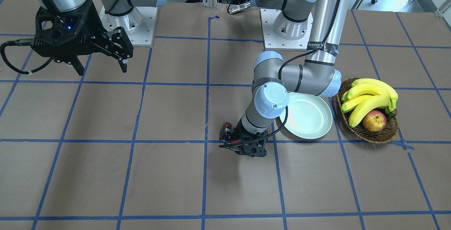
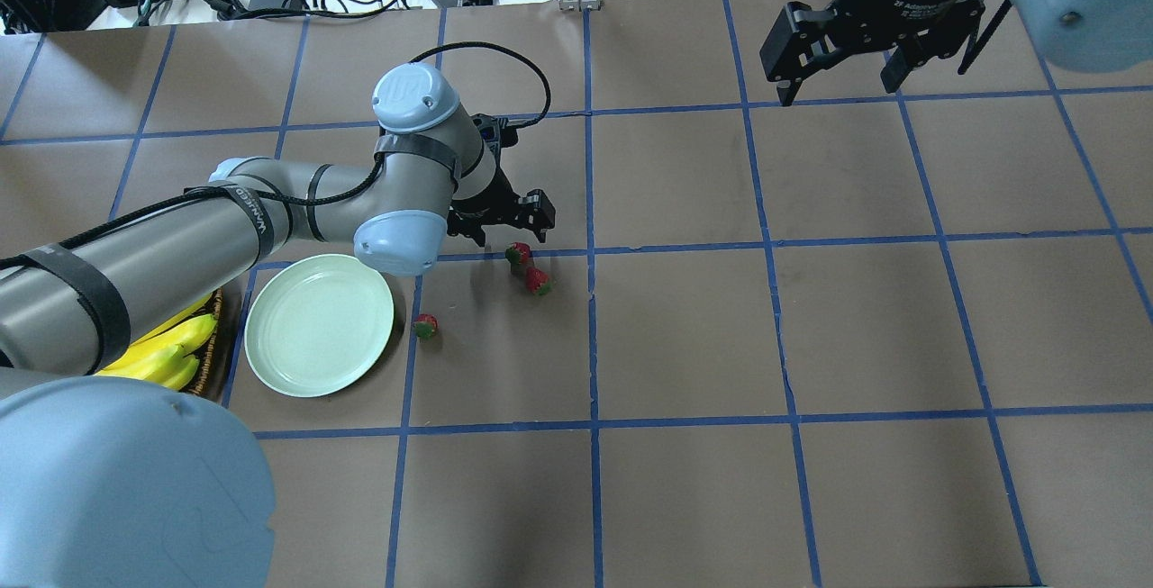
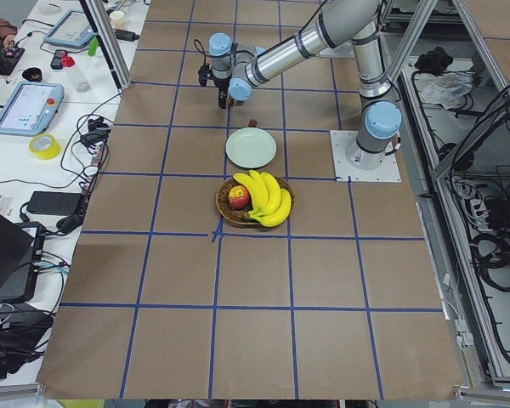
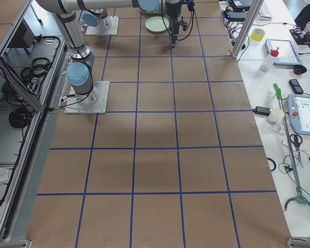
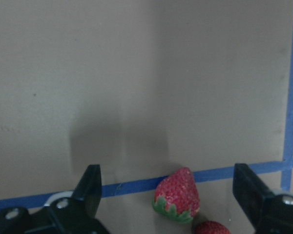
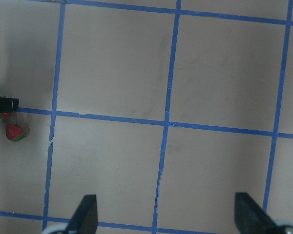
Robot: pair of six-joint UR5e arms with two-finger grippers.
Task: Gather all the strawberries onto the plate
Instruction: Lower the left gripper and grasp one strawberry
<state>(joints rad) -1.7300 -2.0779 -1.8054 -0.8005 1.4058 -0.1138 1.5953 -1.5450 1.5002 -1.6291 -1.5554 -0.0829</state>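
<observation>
Three strawberries lie on the brown table: one (image 2: 518,254) just by my left gripper (image 2: 501,221), a second (image 2: 538,281) close beside it, and a third (image 2: 425,326) next to the rim of the pale green plate (image 2: 320,324). The plate holds nothing. In the left wrist view my left gripper (image 5: 167,178) is open, and the first strawberry (image 5: 177,195) lies on a blue tape line between the two fingers, with the second strawberry (image 5: 212,228) at the bottom edge. My right gripper (image 2: 838,84) hangs open and holds nothing, far off at the table's other side.
A wicker basket (image 1: 368,135) with bananas (image 1: 370,96) and an apple (image 1: 374,120) stands right beside the plate (image 1: 308,117). My left arm's elbow (image 2: 401,241) overhangs the plate's far rim. Blue tape lines grid the table.
</observation>
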